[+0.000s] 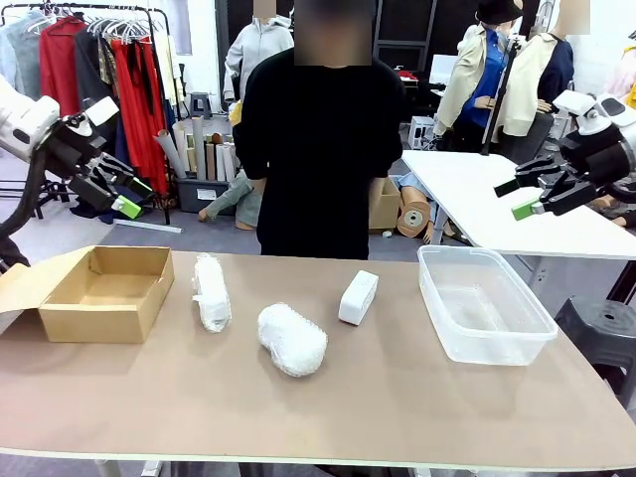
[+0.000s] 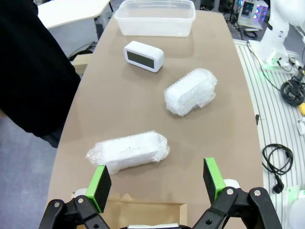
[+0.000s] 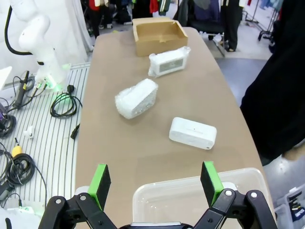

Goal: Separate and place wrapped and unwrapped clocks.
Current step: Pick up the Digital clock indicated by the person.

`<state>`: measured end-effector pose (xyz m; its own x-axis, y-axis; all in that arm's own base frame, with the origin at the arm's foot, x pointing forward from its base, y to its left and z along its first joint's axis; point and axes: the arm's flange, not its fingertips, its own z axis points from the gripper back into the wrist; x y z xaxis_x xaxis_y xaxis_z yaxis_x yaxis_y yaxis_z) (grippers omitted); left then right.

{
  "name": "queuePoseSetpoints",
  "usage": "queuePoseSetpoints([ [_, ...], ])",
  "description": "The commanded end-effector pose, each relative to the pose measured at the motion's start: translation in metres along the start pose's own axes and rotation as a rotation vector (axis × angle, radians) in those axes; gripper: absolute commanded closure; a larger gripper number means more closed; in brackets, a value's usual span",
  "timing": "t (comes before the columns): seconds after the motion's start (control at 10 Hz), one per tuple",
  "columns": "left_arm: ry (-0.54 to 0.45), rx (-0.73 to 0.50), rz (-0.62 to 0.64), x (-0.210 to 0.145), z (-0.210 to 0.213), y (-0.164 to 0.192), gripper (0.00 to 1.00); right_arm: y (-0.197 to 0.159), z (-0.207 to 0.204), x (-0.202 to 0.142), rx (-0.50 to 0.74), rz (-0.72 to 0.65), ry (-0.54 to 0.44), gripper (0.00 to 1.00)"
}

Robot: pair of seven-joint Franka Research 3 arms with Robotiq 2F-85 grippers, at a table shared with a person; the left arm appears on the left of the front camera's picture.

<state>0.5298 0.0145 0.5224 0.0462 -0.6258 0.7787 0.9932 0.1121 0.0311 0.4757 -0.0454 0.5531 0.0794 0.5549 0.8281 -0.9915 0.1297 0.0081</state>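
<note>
1. Front view: left gripper [image 1: 132, 197] hangs high at the table's 9 o'clock side, jaws spread wide, holding nothing. Right gripper [image 1: 517, 199] is likewise released and empty at 3 o'clock.
2. Brown table [image 1: 397, 407], mid-span: fat oval white bubble-wrap bundle [image 1: 292, 339]. The slimmer white bubble-wrap roll [image 1: 211, 292] lies at its 10 o'clock, the bare small white rounded-rectangular clock [image 1: 358, 297] at its 2 o'clock. All three are apart and unsorted.
3. Open brown cardboard box [image 1: 104, 323] at 9 o'clock; clear plastic tub [image 1: 437, 298] at 3 o'clock.
4. Risk, judged: soft wrap may squash and slip from the pads; an off-centre pinch could tip the bare clock.
5. Count: two wrapped, one bare, two containers, two grippers.
</note>
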Motion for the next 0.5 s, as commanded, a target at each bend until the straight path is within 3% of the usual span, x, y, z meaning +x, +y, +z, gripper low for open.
queuePoseSetpoints([
  [0.0, -0.002, -0.004, 0.001, -0.0002, 0.0001, -0.0005, 0.0, 0.0056, -0.0033, 0.002, 0.025, 0.045, 0.028, 0.0],
  [0.4, -0.002, -0.004, 0.001, -0.0002, 0.0001, -0.0005, 0.0, 0.0, 0.0, 0.0, 0.0, 0.0, 0.0, 0.0],
])
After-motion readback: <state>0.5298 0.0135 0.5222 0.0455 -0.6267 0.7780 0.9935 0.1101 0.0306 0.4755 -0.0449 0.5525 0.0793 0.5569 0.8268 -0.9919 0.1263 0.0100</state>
